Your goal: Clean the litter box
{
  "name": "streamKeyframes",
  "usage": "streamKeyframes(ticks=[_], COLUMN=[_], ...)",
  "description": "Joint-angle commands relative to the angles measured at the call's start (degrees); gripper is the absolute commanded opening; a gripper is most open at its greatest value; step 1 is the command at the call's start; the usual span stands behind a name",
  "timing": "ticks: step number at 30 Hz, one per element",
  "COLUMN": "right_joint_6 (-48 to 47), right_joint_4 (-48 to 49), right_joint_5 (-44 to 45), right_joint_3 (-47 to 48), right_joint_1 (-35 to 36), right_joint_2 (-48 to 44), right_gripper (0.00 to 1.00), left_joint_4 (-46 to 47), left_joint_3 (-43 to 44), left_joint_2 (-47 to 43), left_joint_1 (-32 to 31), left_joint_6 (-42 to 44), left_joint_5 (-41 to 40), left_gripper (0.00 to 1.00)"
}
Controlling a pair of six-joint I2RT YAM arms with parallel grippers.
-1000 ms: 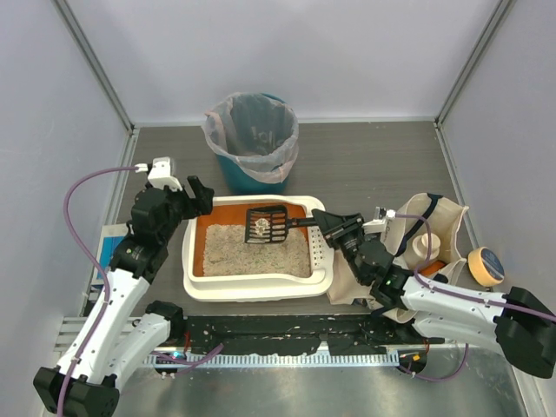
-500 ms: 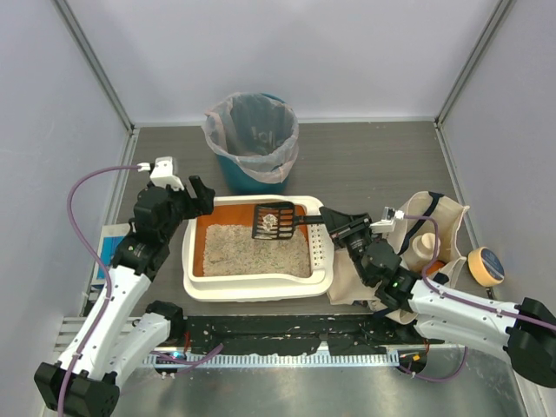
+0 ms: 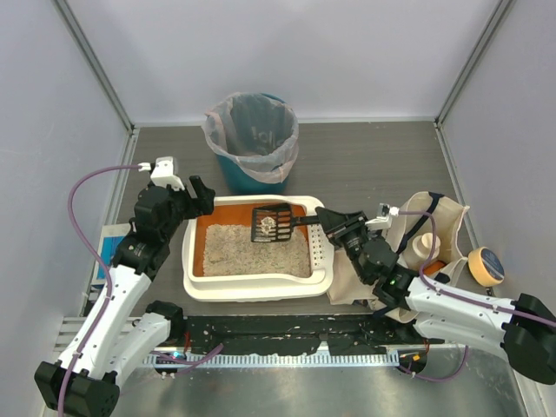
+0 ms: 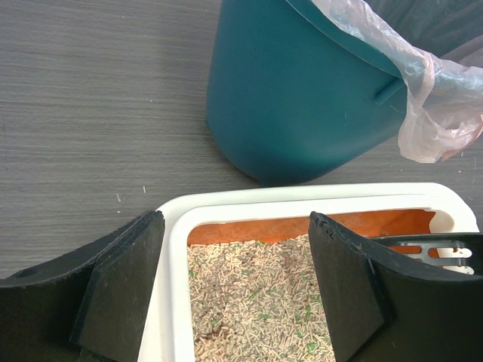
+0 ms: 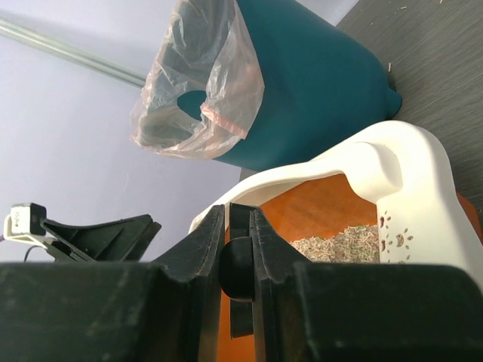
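Note:
The cream litter box (image 3: pixel 261 288) with orange inner walls holds grey-beige litter (image 3: pixel 243 256). A black slotted scoop (image 3: pixel 271 224) carrying pale clumps hangs over the litter's far right part. My right gripper (image 3: pixel 328 221) is shut on its handle (image 5: pixel 240 264), seen pinched between the jaws of the right gripper (image 5: pixel 240 226). My left gripper (image 3: pixel 198 198) is open at the box's far left corner. In the left wrist view the left gripper (image 4: pixel 238 286) straddles the white rim (image 4: pixel 302 194), one finger outside and one over the litter.
A teal bin (image 3: pixel 252 139) with a plastic liner stands just behind the box, also close in the left wrist view as the teal bin (image 4: pixel 302 98). A beige tote bag (image 3: pixel 426 234) lies to the right, with an orange-and-blue roll (image 3: pixel 485 265) beside it.
The right arm has carried the loaded scoop slightly to the right above the litter. The left arm has barely moved.

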Motion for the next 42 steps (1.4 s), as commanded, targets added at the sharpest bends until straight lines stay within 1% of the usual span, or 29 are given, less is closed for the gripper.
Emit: streamKeyframes(ticks=[1,2,3,5,7,8,9,10,11,12,13,14,15,16,17,18,19,20,21,22,24,25,28,29,30,32,37,38,42], right_joint_6=[-2.2,0.7,0.5,-3.2,-0.7,1.3,2.6,0.0,-2.0,-2.7,-2.1,-0.9,3.1,2.0,-1.2,-2.6,-1.5,-0.2,1.4,3.1,-1.5,-2.0,0.6,-3.7,-5.2,-6.3,-6.1,-6.1,-6.0], right_joint_4=[2.3,-1.6,-0.9,7.4,5.4,2.1,1.8,3.9,7.0,5.8,1.7,-0.7,-3.0,-0.1,3.7,4.9,3.5,-1.6,-4.1,-4.3,3.5,4.1,-5.5,-3.5,-2.0,-3.3,-15.3,-16.6,-21.8], right_joint_5=[-1.2,0.2,0.7,-3.3,-3.2,-1.2,-0.7,-1.5,-4.5,-5.3,-5.3,-3.2,-1.8,-1.7,-3.0,-5.6,-5.3,-4.4,-1.1,-0.6,-4.3,-6.7,-3.8,-4.5,-5.6,-6.6,-3.1,-3.1,-4.9], right_joint_3=[4.4,4.8,4.6,2.5,3.1,3.1,2.9,1.9,2.1,2.7,4.3,4.8,4.9,3.4,2.3,1.7,2.7,3.3,3.6,3.1,1.1,1.9,5.2,4.9,4.8,6.1,10.1,10.5,14.2], right_joint_1=[-0.2,-0.3,-0.4,-1.3,-1.4,-1.2,-1.5,-1.4,-1.5,-1.6,-1.6,-1.7,-1.8,-2.0,-2.3,-2.6,-2.8,-2.8,-2.8,-2.9,-3.3,-3.5,-3.6,-3.6,-3.6,-3.6,-3.9,-4.1,-4.3], right_joint_2=[1.5,1.5,1.4,2.0,1.4,1.0,0.8,0.8,1.1,1.1,0.9,0.3,-0.3,-0.8,-0.9,-1.0,-1.4,-1.7,-2.6,-2.8,-2.6,-2.2,-3.5,-4.0,-4.5,-6.4,-12.3,-14.3,-15.4], right_gripper=[0.01,0.01,0.01,0.01,0.01,0.01,0.01,0.01,0.01,0.01,0.01,0.01,0.01,0.01,0.01,0.01,0.01,0.01,0.01,0.01,0.01,0.01,0.01,0.01,0.01,0.01,0.01,0.01,0.01], left_joint_4=[0.7,0.8,0.6,0.6,0.5,0.6,0.5,0.4,0.5,0.6,0.5,0.5,0.5,0.4,0.4,0.4,0.3,0.4,0.4,0.4,0.2,0.2,0.1,0.1,0.1,0.0,-0.1,0.0,-0.1], left_joint_3=[2.2,2.3,2.3,2.4,2.4,2.4,2.4,2.4,2.4,2.4,2.5,2.5,2.5,2.5,2.5,2.5,2.5,2.5,2.6,2.6,2.5,2.5,2.6,2.6,2.6,2.6,2.6,2.6,2.7], left_joint_2=[-0.9,-0.8,-0.7,-0.6,-0.5,-0.4,-0.5,-0.4,-0.4,-0.3,-0.3,-0.2,-0.2,-0.2,-0.2,-0.1,-0.2,-0.3,-0.2,-0.2,-0.2,-0.2,-0.4,-0.4,-0.5,-0.7,-1.0,-1.1,-1.1], left_joint_1=[0.2,0.2,0.3,0.2,0.3,0.2,0.2,0.2,0.2,0.3,0.3,0.3,0.2,0.2,0.3,0.3,0.3,0.3,0.3,0.2,0.3,0.2,0.3,0.3,0.3,0.2,0.2,0.3,0.3], left_joint_6=[0.2,0.2,0.2,0.1,0.1,0.1,0.0,0.1,0.0,0.0,0.0,0.0,0.0,-0.1,0.0,0.0,-0.1,-0.1,-0.1,-0.2,-0.2,-0.2,-0.2,-0.2,-0.2,-0.2,-0.1,-0.2,-0.4], left_joint_5=[-0.7,-0.7,-0.7,-0.6,-0.6,-0.6,-0.5,-0.5,-0.6,-0.5,-0.5,-0.4,-0.4,-0.4,-0.4,-0.4,-0.6,-0.5,-0.3,-0.3,-0.3,-0.3,-0.5,-0.6,-0.6,-0.9,-0.9,-0.9,-0.5], left_gripper=[0.81,0.81,0.8,0.81,0.81,0.81,0.81,0.81,0.81,0.81,0.81,0.81,0.81,0.81,0.81,0.81,0.8,0.81,0.81,0.81,0.81,0.81,0.81,0.81,0.81,0.81,0.81,0.81,0.81])
